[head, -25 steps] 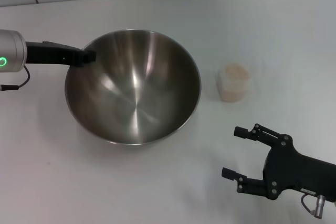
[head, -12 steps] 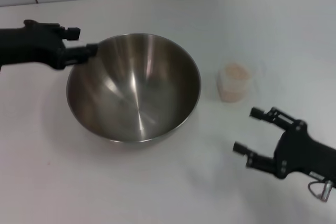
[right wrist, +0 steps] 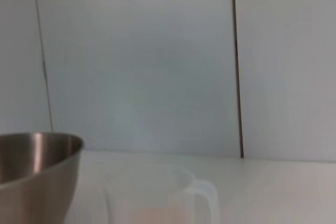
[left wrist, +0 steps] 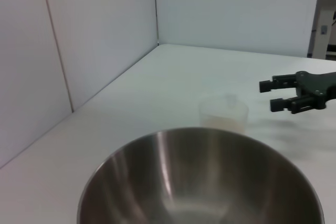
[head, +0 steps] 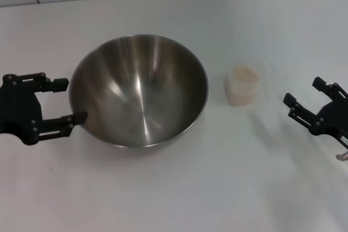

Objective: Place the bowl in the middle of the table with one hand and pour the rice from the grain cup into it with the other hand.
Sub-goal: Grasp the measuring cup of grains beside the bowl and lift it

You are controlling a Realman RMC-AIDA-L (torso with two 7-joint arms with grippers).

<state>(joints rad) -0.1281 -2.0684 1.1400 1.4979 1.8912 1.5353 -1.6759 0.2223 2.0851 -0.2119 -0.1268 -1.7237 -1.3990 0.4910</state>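
The bowl stands upright on the table, around the middle of the bench and a little toward its left edge. Its brushed inside is bare; I see no grains in it.

My left gripper hangs at the left edge of the bench, just beside the bowl's left rim. Its 2 fingers are spread apart and point at the bowl wall; the lower one reaches close to the rim, but I cannot tell whether it touches. It clamps nothing. From my left wrist view the bowl fills the near field, with the grain cup behind it.

The grain cup stands upright on the table to the right of the bowl, near it but apart. The rice fills it only partway as a pale beige mass.

My right gripper hovers at the right edge of the bench, to the right of the cup and clear of it. Its 2 fingers are apart, pointing toward the cup, holding nothing. The left wrist view shows the same gripper open beside the cup. My right wrist view shows the cup, handle visible, with the bowl's rim beside it.
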